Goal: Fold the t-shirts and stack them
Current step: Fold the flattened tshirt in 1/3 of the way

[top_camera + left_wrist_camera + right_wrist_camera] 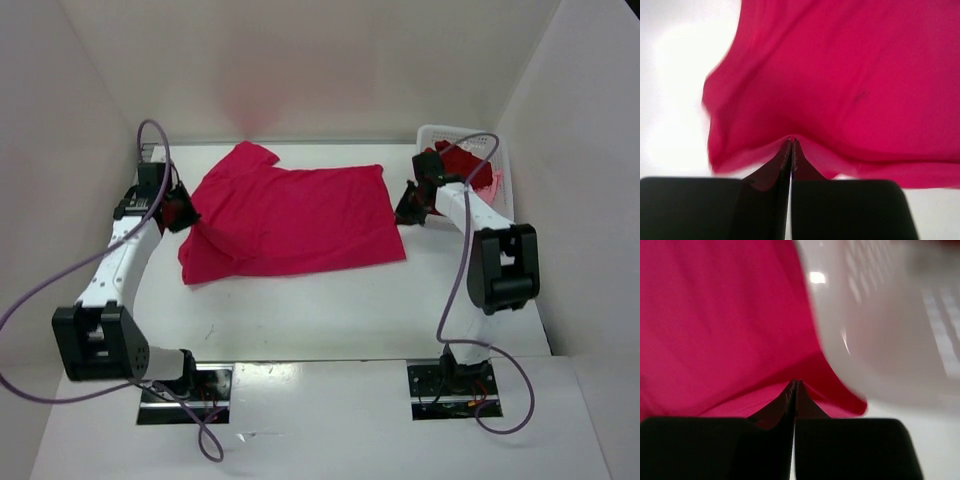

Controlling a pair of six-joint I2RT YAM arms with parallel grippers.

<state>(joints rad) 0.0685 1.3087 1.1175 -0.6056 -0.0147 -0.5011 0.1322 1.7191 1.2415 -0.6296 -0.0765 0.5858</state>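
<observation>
The crimson-magenta t-shirt (300,215) lies spread left of the white basket (452,129) — long axis pointing toward it, hem nearest, bare table (330,310) along its near edge. The right gripper (408,208) is pinched tight on the hem beside the basket, the left gripper (185,212) likewise on the shirt's far end.

Bare bench (330,310) runs left to right along the near side, free for passage. The spread crimson t-shirt (300,215) covers the middle, and the white basket (430,132) blocks the far right corner.
</observation>
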